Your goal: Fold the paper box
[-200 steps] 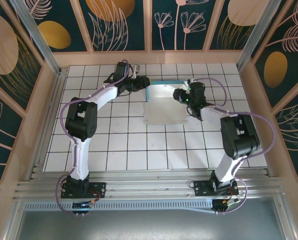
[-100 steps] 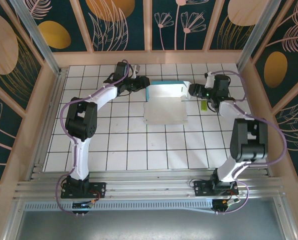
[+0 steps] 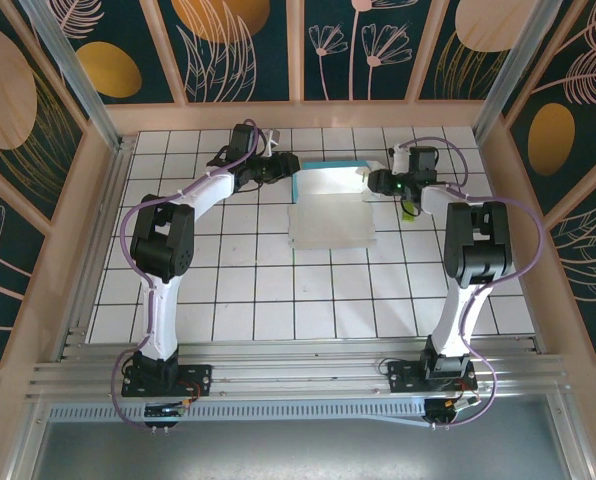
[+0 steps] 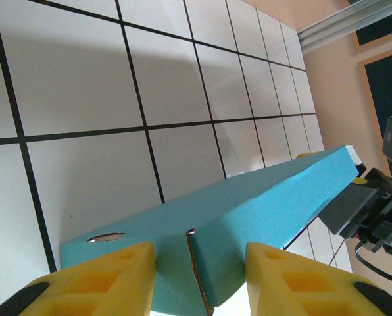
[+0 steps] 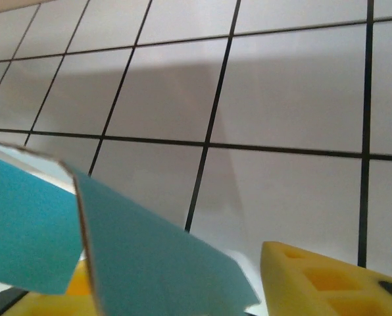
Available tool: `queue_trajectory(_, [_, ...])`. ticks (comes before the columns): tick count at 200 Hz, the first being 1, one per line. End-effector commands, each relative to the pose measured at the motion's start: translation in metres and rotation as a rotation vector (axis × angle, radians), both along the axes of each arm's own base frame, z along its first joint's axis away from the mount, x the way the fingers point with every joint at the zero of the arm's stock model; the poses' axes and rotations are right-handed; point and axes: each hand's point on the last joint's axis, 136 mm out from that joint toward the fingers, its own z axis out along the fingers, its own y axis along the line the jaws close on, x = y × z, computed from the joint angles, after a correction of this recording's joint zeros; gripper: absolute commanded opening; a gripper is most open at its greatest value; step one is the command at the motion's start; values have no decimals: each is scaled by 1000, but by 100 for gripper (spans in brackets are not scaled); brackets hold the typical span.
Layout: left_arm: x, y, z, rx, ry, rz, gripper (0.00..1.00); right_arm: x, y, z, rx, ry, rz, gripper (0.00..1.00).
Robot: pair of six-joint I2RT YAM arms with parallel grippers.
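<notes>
Paper box (image 3: 328, 215): upper centre of the tiled table (image 3: 228, 290), white panel flat, turquoise wall (image 3: 330, 165) raised behind.
Left gripper (image 3: 288, 172): clamped on the box's left end.
Right gripper (image 3: 375, 181): jaws apart around the right flap (image 5: 150, 263), one pad (image 5: 327, 280) clear of it.

Paper box (image 3: 330, 222) on white tiled table (image 3: 238, 290), left pincer (image 3: 289, 170) and right pincer (image 3: 375, 181) at its far ends

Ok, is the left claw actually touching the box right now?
Touching. In the left wrist view, the left claw has the turquoise box wall between its yellow fingers, and the card meets both near their tips.
</notes>
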Motion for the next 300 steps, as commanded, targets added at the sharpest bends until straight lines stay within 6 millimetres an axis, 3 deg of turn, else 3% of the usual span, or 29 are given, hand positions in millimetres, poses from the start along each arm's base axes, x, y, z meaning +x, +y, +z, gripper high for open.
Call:
queue_trajectory(1, [-7, -4, -4, 3, 24, -25, 40, 0, 7, -4, -3, 6, 14, 38])
queue_trajectory(18, [-9, -5, -5, -1, 27, -29, 40, -3, 8, -6, 18, 35, -8, 28])
queue_trajectory(88, [-13, -12, -4, -12, 25, -37, 40, -18, 31, -4, 178, 165, -89, 15])
queue_trajectory(147, [-19, -16, -3, -13, 18, -47, 39, -28, 52, 0, 195, 257, -159, 13])
queue_trajectory(200, [-26, -15, 6, -26, 5, -37, 39, -38, 69, 21, 209, 210, -185, 13])
queue_trajectory(229, [-29, -14, 4, -27, 9, -34, 39, -46, 76, 3, 180, 195, -188, 13])
queue_trajectory(271, [-36, -13, 6, -17, -2, -41, 39, -61, 62, -29, -9, 105, -229, 18])
queue_trajectory(300, [-38, -11, 4, -7, -1, -38, 39, -64, 39, -25, -204, 24, -320, 18])
